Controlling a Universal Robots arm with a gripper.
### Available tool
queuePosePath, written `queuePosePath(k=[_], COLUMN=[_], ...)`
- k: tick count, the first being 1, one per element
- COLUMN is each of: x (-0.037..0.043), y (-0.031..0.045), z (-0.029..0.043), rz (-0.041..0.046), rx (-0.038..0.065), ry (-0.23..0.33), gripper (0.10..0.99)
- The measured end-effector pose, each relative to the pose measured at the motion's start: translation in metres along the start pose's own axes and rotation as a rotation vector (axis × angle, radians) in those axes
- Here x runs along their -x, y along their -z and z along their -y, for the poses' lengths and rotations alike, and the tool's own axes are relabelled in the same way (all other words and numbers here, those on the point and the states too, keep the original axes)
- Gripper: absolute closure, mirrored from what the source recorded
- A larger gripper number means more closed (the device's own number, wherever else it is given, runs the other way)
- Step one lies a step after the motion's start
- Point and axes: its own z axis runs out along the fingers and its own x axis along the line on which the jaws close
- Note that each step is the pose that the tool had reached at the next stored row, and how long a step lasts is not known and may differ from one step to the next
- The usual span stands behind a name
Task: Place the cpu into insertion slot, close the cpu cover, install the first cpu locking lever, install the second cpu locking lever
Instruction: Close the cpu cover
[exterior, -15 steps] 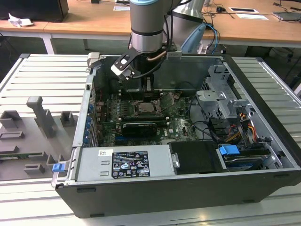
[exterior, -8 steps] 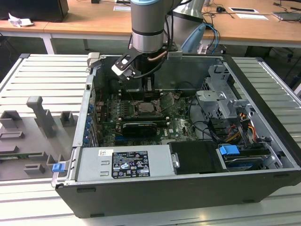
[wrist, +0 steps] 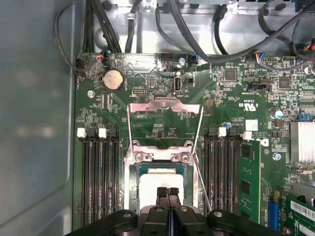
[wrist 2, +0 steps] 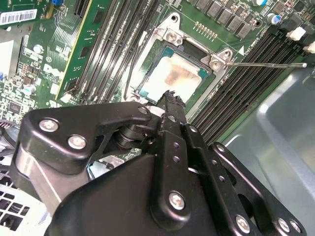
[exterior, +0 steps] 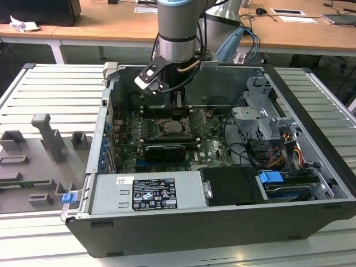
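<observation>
**Setting.** An open computer case [exterior: 167, 233] lies on a slatted tabletop [exterior: 50, 89]. The arm [exterior: 177, 33] reaches down into it, over the green board [exterior: 214, 147].

**End effector.** In the first wrist view the end effector [wrist: 167, 192] has its two black fingers [wrist: 161, 192] pressed together, with only a thin seam between them. Nothing is pinched between them. The tips hang over the near edge of the cpu. Whether they touch it cannot be told.

**Cpu.** The cpu [wrist: 150, 182] lies flat inside the slot [wrist: 160, 156], silver top upward. In the second wrist view a brownish smear marks the middle of that top. The slot's silvery rim frames the chip on all visible sides.

**Cover.** The cover [wrist: 165, 105] is swung open, away from the slot. Its hinged edge meets the rim at a bar with two screws. The board shows through its square cutout. Whether it stands upright or lies back cannot be told.

**Levers.** In the second wrist view a thin lever [wrist 2: 266, 64] juts from a screwed corner of the rim and runs free across the memory slots [wrist 2: 256, 93], not latched down. In the first wrist view a thin wire [wrist: 202, 184] runs beside the slot, between it and the neighbouring memory slots.

**Surroundings.** Memory slots flank the slot on both sides. Black cables [wrist: 197, 39] loop across the far end of the case. Grey fixtures [exterior: 47, 139] sit on the tabletop at the exterior view's left, close beside the case.
</observation>
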Motion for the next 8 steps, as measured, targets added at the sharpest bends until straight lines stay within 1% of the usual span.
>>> queuePosePath(k=[8], x=[0.0], y=[0.0], z=[-0.0008], rz=[0.0], rx=[0.0], ry=[0.0], gripper=[0.98])
